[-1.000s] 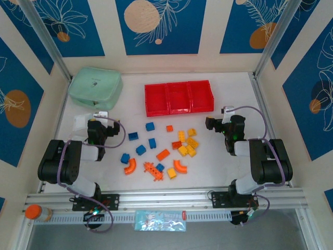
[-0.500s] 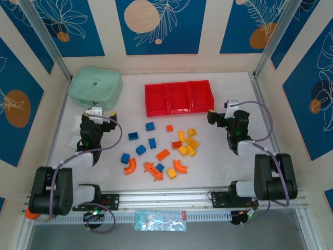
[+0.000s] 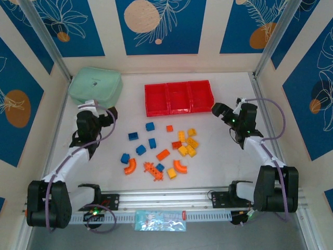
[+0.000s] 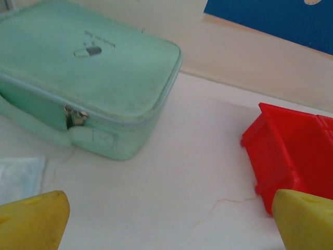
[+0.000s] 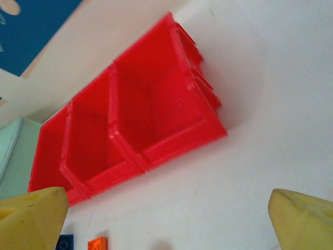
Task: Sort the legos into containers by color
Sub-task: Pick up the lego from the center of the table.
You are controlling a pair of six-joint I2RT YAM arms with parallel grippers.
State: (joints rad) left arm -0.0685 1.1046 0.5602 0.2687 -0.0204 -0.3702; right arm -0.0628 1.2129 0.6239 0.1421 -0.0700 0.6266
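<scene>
Both grippers are now higher over the table (image 3: 234, 156) than a second ago; the left gripper (image 3: 99, 108) is still at a spot well left of the containers (image 3: 179, 111), and the right gripper (image 3: 221, 110) is still just off their right end. Left gripper (image 4: 169, 213): jaws spread wide, released, with nothing between the yellow fingertips (image 4: 31, 221); it faces the mint-green pouch (image 4: 88, 67), which lies left of the containers (image 4: 296, 151), apart from them. Right gripper (image 5: 166, 219): jaws likewise spread wide and empty, yellow fingertips (image 5: 31, 213) at the lower corners of its wrist view; it faces the containers (image 5: 177, 140), three joined red bins in a row. Legos (image 3: 187, 150): all on the table on the near side of the containers, apart from them; blue bricks (image 3: 141, 150) towards the near left; yellow bricks (image 3: 192, 142) clustered near the middle, towards the right; orange pieces mixed among them, with two orange arches (image 3: 130, 166) and a toothed orange piece (image 3: 152, 170) farthest from the containers. One blue brick (image 5: 64, 242) and one small orange brick (image 5: 97, 244) show at the lower edge of the right wrist view, just short of the containers' left bin; the pouch (image 3: 95, 86) sits at the far left corner.
</scene>
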